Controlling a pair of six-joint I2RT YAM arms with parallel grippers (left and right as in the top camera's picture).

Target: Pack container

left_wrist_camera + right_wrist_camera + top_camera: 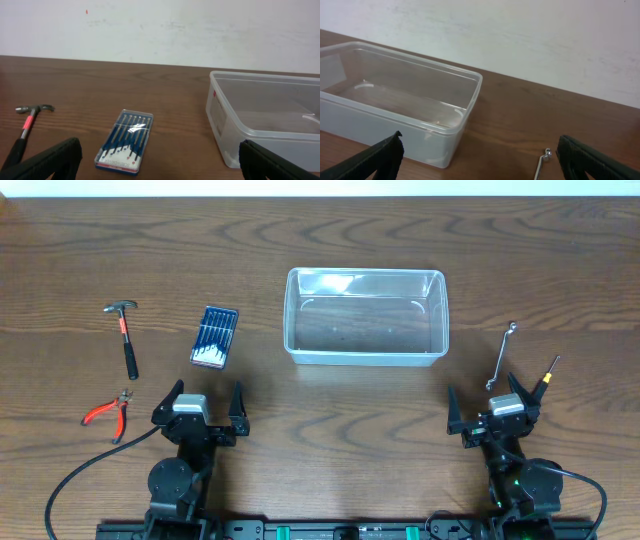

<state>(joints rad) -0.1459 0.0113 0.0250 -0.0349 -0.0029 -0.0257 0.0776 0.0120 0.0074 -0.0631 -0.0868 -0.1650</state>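
The clear plastic container (366, 316) sits empty at the table's middle back; it also shows in the left wrist view (265, 120) and the right wrist view (400, 100). A blue screwdriver case (214, 336) (125, 141), a small hammer (126, 335) (25, 125) and red-handled pliers (107, 413) lie at the left. A metal wrench (500, 355) (541, 162) and a yellow-and-black screwdriver (545, 378) lie at the right. My left gripper (207, 405) (160, 172) is open and empty in front of the case. My right gripper (493, 403) (480, 170) is open and empty by the wrench.
The wooden table (330, 430) spans the view. A white wall (160, 30) stands behind its far edge. Black cables run from both arm bases near the front edge.
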